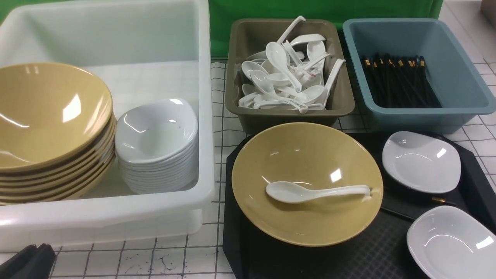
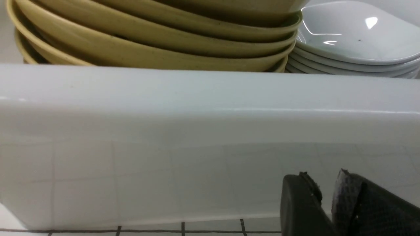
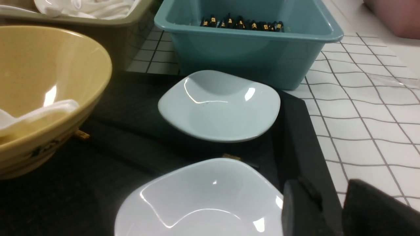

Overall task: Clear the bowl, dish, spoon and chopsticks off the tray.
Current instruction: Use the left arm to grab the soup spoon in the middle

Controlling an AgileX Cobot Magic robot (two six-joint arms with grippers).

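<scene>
Facing white tub (image 2: pixel 197 131), left jaws

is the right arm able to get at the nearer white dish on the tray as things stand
Probably yes. The right end effector sits open right beside the nearer dish, which lies uncovered on the tray; nothing stands between them.

Black jaws, pads (image 2: pixel 348 196) seemingly crosshatch-textured.
</scene>
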